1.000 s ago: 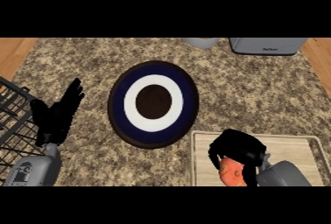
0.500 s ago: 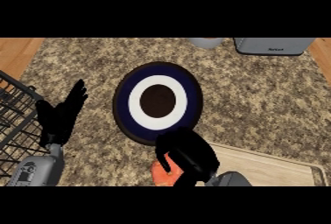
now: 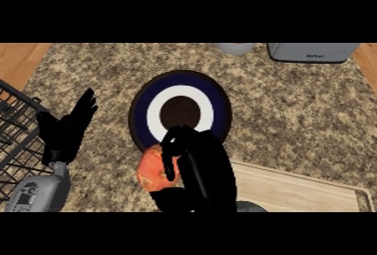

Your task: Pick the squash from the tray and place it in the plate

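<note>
Right hand (image 3: 197, 169) with fingers (image 3: 171, 154) curled round the orange squash (image 3: 153, 172), held at the near rim of the blue-and-white plate (image 3: 140, 107), beside the wooden tray (image 3: 294, 189). Left hand (image 3: 66, 132) rests open, fingers up, near the wire rack (image 3: 15, 129) on the granite surface (image 3: 294, 109).

From my station I note two hands, both matte black throughout, with slender segmented fingers and a thicker thumb. The left hand (image 3: 68, 130) joins a narrow grey wrist stem leading into a light grey forearm shell (image 3: 35, 193) bearing a small dark panel with pale markings. The right hand (image 3: 197, 167) has a broad black back; only a sliver of grey forearm (image 3: 249, 205) shows beneath it.
</note>
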Motion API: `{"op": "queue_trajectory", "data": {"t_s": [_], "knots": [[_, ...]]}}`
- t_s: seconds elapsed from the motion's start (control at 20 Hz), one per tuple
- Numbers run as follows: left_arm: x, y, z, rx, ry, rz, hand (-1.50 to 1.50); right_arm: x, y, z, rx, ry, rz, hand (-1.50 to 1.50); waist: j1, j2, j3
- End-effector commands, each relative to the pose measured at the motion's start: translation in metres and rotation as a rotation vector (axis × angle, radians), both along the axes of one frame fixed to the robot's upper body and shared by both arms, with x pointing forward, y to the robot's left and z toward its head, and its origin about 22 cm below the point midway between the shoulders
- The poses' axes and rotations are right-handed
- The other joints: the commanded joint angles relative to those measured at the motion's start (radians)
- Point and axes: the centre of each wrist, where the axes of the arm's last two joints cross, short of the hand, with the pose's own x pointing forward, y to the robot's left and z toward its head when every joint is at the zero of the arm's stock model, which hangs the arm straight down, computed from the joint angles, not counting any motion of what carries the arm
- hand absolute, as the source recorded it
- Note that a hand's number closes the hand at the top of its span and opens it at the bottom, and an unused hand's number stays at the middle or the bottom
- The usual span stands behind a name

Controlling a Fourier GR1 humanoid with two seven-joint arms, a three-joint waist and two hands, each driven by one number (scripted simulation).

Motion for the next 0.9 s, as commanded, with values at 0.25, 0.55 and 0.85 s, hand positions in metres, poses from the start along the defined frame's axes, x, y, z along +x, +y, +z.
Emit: {"op": "queue_trajectory", "data": {"t_s": [0.25, 0.55, 0.85], "knots": [[0.001, 0.007, 0.008, 0.0, -0.004, -0.008, 0.0, 0.028, 0.047, 0.017, 0.162, 0.094, -0.254, 1.5, 0.004, 0.012, 0.002], [-0.004, 0.001, 0.0, 0.002, -0.012, 0.002, 0.0, 0.092, 0.029, 0.026, 0.174, 0.128, -0.321, 1.5, -0.011, 0.014, 0.003], [0.003, -0.002, 0.021, 0.0, 0.0, 0.007, 0.0, 0.118, 0.009, -0.038, 0.026, 0.159, -0.322, 1.5, -0.017, 0.015, 0.003]]}}
